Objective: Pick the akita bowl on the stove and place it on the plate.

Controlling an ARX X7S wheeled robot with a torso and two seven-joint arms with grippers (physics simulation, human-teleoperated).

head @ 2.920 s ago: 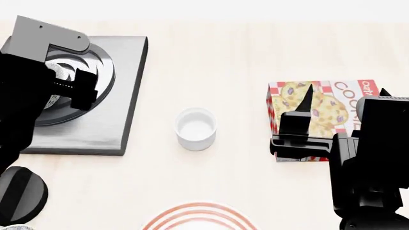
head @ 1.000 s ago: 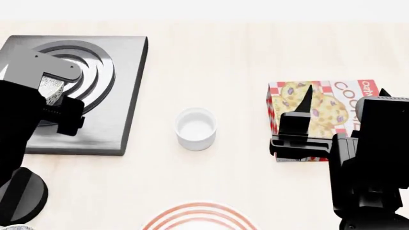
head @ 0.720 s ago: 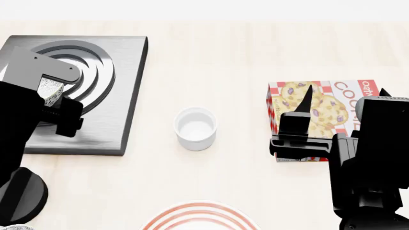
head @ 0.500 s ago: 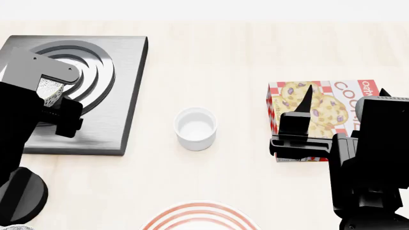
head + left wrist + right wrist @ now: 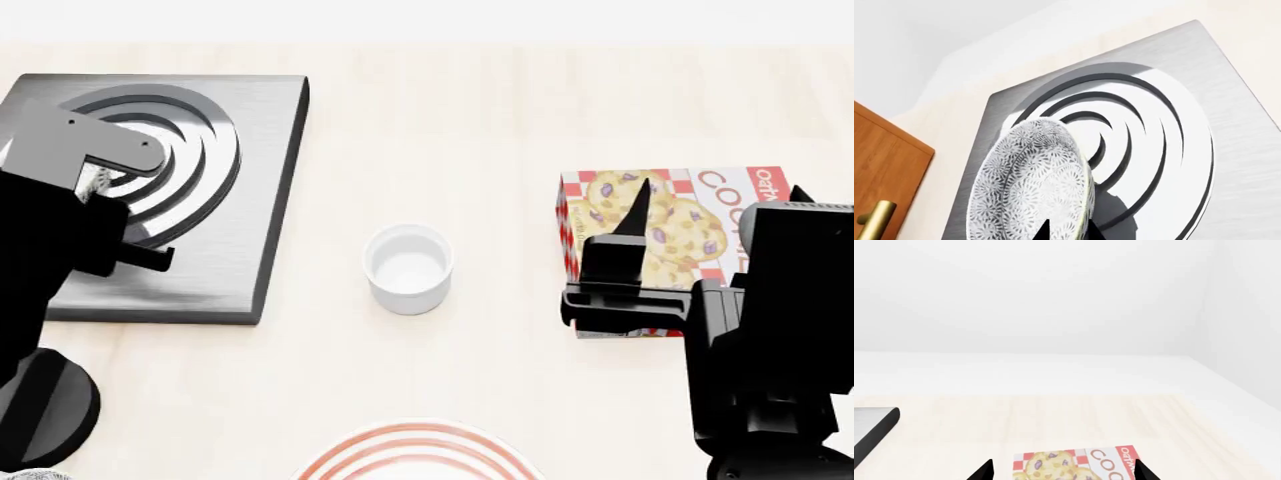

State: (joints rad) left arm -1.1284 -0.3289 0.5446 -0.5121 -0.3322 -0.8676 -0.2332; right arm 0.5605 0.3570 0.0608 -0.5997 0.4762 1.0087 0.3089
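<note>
The akita bowl (image 5: 1031, 185), white with a dense black floral pattern, hangs tilted on its side above the stove (image 5: 1174, 125). My left gripper (image 5: 1069, 232) is shut on its rim, one finger inside and one outside. In the head view my left arm hides nearly all of the bowl; only a sliver of the bowl (image 5: 91, 181) shows over the stove (image 5: 227, 240). The plate (image 5: 416, 452), white with red rings, peeks in at the near edge. My right gripper (image 5: 721, 195) is open above the cookie box, holding nothing.
A plain white cup (image 5: 408, 268) stands mid-table between stove and plate. A cookie box (image 5: 667, 235) lies at the right under my right gripper (image 5: 1062, 472). The stove's black knob (image 5: 47, 405) is near left. A wooden cabinet (image 5: 884, 170) with a brass handle stands to the left of the stove.
My left arm has drawn back toward the stove's near left with the bowl in its grip, baring the burner rings. The right arm has stayed put.
</note>
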